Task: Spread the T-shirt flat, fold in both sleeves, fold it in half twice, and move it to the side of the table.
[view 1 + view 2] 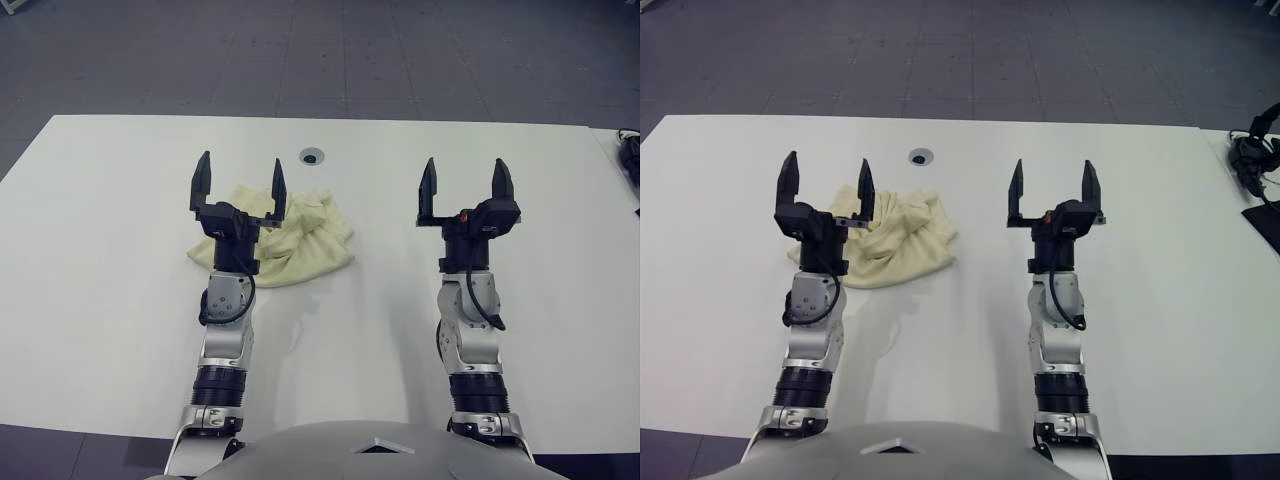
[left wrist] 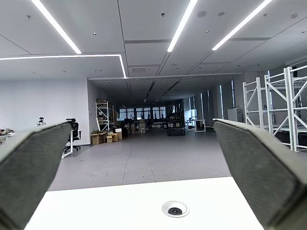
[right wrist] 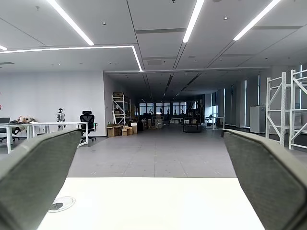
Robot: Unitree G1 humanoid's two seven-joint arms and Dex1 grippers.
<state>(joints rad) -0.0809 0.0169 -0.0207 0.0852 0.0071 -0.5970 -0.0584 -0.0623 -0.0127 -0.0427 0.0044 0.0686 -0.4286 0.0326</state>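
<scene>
Both arms stand over the near half of the white table (image 1: 100, 260), wrists raised and fingers pointing away from the robot.

Left pincer (image 1: 242, 160): jaws wide apart, nothing between them. In its wrist view the two grey fingers (image 2: 33, 163) frame bare tabletop.

Right pincer (image 1: 465, 162): jaws likewise wide apart and empty, level with the left pincer and well apart from it.

T-shirt (image 1: 305, 235): pale yellow, lying crumpled in a loose heap on the table, not spread. It sits under and just beyond the left pincer's wrist and spills out on the side facing the right pincer, stopping well short of that one. There is no contact between pincer and cloth.

Cable port (image 1: 312, 156): a round fitting set in the table, just beyond the left pincer's inner fingertip.

Dark gear (image 1: 1252, 155): at the table's right edge, well outside the right pincer.

Beyond the table, grey floor (image 1: 350, 50).
</scene>
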